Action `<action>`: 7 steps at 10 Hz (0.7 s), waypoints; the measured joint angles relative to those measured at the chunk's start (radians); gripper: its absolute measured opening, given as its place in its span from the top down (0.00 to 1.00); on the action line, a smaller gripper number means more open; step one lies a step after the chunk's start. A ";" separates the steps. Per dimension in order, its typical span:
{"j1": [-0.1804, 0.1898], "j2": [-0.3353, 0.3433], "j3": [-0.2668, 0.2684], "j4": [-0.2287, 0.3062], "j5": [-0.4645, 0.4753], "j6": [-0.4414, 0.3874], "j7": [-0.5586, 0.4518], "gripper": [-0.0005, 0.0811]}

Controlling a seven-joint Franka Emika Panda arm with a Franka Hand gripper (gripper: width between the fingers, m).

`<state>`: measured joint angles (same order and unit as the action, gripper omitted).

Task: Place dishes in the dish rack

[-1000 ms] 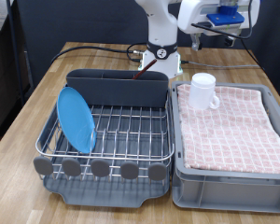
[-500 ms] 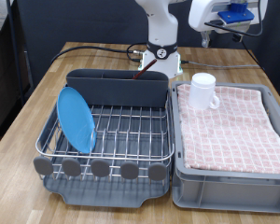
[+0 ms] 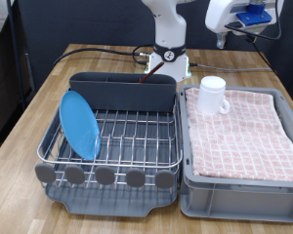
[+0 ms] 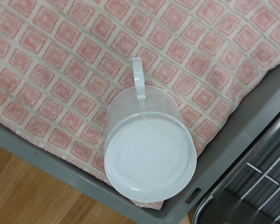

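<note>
The bright-blue plate (image 3: pixel 79 124) stands on edge in the left side of the dark-grey dish rack (image 3: pixel 109 178). The white mug (image 3: pixel 214 95) sits on the pink checkered cloth (image 3: pixel 242 132) in the grey crate; the wrist view shows it from above (image 4: pixel 147 153), handle pointing away over the cloth. A slim reddish-brown tip, probably the wooden spoon (image 3: pixel 144 80), pokes from the tall cutlery compartment (image 3: pixel 122 91). My gripper (image 3: pixel 222 39) hangs high at the exterior view's top right, above and behind the mug, with nothing seen in it. Its fingers do not show in the wrist view.
The grey crate (image 3: pixel 239 193) stands right of the rack on the wooden table (image 3: pixel 34 117). The robot base (image 3: pixel 167 54) and black cables (image 3: pixel 98 49) lie behind the rack. A dark cabinet stands at the exterior view's left.
My gripper has moved towards the exterior view's right and slightly up. The plate, mug and rack have not moved.
</note>
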<state>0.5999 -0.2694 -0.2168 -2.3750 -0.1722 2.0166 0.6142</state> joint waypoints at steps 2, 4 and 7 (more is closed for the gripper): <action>0.000 0.005 0.002 0.000 0.001 -0.001 -0.017 0.01; 0.000 0.019 0.003 0.001 -0.007 -0.002 -0.025 0.01; 0.001 0.101 0.010 0.028 -0.006 -0.004 -0.056 0.01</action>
<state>0.6011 -0.1682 -0.2068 -2.3465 -0.1783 2.0130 0.5578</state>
